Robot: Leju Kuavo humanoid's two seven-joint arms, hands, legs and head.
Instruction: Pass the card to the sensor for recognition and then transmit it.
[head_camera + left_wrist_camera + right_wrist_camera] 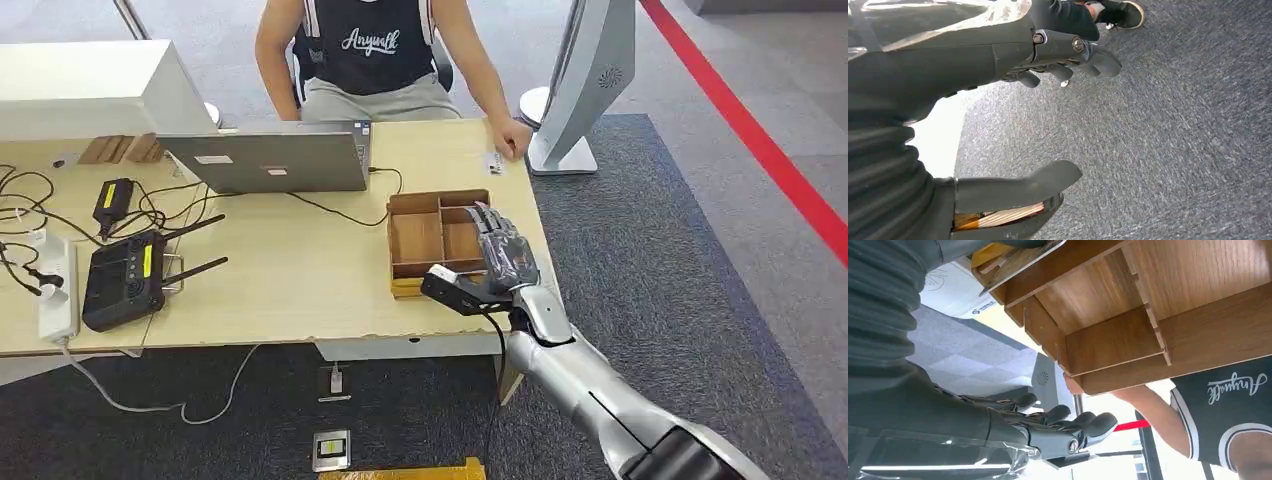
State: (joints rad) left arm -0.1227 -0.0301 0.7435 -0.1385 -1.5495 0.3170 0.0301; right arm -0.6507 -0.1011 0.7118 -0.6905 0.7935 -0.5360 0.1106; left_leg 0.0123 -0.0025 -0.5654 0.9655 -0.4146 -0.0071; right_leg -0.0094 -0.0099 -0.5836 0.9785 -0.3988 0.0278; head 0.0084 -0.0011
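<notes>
Grey carpet, red floor line, pale wood table [300, 280] with laptop [275, 160], cables, black router [125, 280]. Wooden tray [415, 240] with compartments near table's right edge. We hold right hand [505, 255] above tray's right side, fingers extended, nothing gripped, likely poised to pick card. Card itself lies near person's hand. Left hand [1048, 125] hangs over carpet, released. Person's hand [515, 138] rests beside white stand [585, 80], probably sensor, waiting.
</notes>
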